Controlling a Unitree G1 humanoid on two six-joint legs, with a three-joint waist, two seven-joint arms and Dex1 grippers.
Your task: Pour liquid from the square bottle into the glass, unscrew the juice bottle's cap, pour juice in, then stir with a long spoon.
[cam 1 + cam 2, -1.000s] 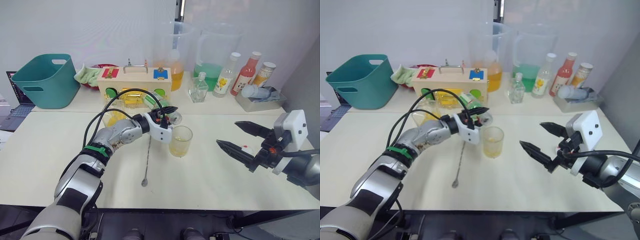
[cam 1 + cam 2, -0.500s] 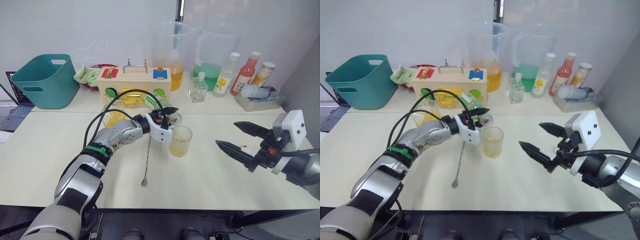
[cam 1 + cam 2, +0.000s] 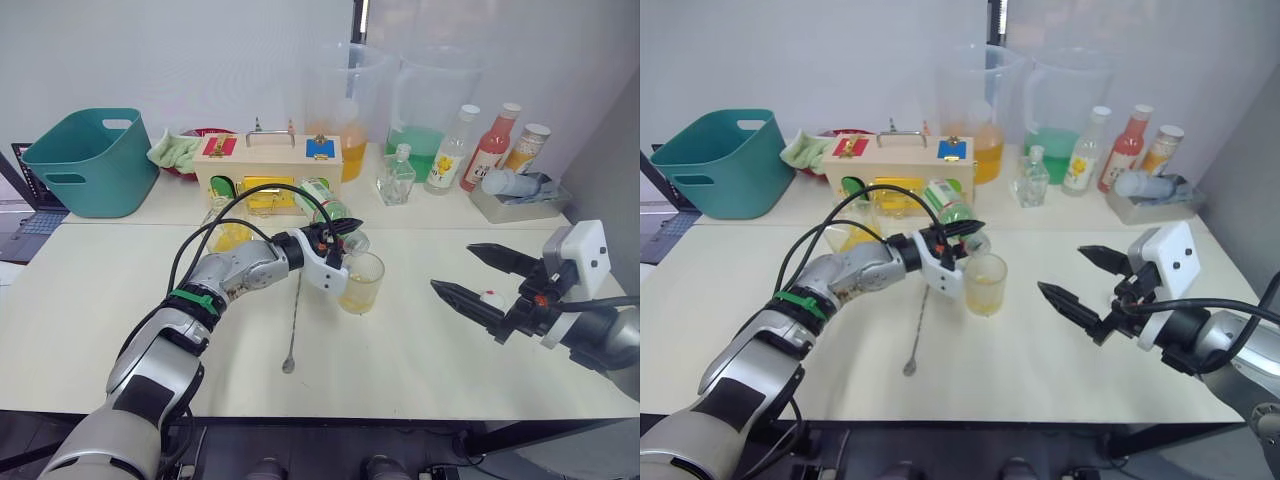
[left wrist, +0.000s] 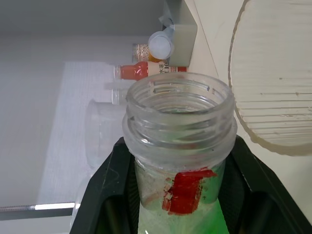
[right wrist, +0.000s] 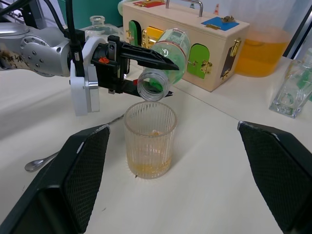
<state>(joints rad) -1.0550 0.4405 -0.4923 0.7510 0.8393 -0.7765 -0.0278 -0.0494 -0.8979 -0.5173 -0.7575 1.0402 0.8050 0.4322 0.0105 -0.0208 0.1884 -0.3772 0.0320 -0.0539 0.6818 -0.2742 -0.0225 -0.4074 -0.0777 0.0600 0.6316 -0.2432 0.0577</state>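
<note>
My left gripper (image 3: 343, 240) is shut on the neck of the juice bottle (image 3: 328, 203), which is uncapped and tilted, its open mouth (image 5: 152, 84) just above the rim of the glass (image 3: 360, 282). No stream is visible. The glass (image 5: 148, 139) holds a little yellow liquid at the bottom. The long spoon (image 3: 295, 320) lies on the table left of the glass. Behind my left arm stands the square bottle (image 3: 226, 234) with yellow liquid. My right gripper (image 3: 452, 266) hovers open to the right of the glass. The cap (image 3: 491, 296) lies on the table by its fingers.
Along the back stand a teal basket (image 3: 90, 160), a wooden latch box (image 3: 270, 165), two big measuring jugs (image 3: 345, 100) (image 3: 430, 110), a small clear bottle (image 3: 398, 175), several drink bottles (image 3: 492, 147) and a grey tray (image 3: 520, 200). Bare table lies in front of the glass.
The left gripper has tipped the juice bottle further, its base higher and its mouth closer over the glass. The right gripper has barely moved.
</note>
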